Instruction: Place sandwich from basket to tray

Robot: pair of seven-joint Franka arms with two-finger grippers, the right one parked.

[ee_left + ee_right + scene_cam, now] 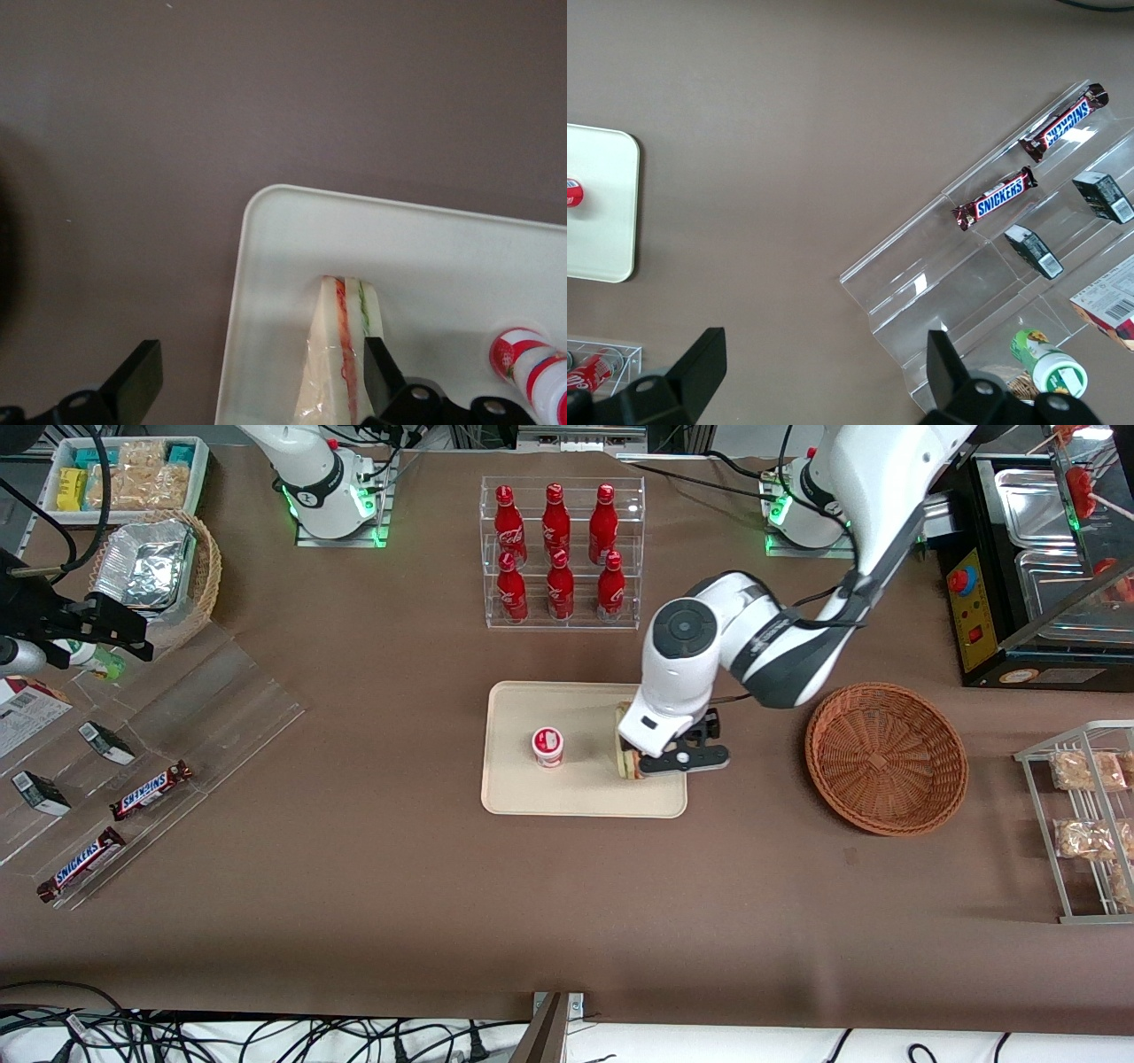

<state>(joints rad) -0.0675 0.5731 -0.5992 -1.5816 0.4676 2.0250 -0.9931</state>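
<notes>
The sandwich (627, 763) lies on the cream tray (532, 793) at the tray's end toward the working arm, mostly hidden under the wrist. In the left wrist view the wrapped wedge (341, 354) rests on the tray (425, 257), its red and green filling lines showing. My left gripper (654, 760) is well above it, open. In the wrist view the gripper (261, 367) has one finger (381, 372) overlapping the sandwich only in the view, not touching it, and the other finger (142, 381) well apart over the table. The reddish-brown basket (886, 757) sits empty beside the tray, toward the working arm's end.
A small red-and-white cup (548, 746) stands on the tray. A clear rack of red bottles (561, 549) stands farther from the camera than the tray. A wire rack of bagged snacks (1085, 824) and a black appliance (1036, 567) are at the working arm's end.
</notes>
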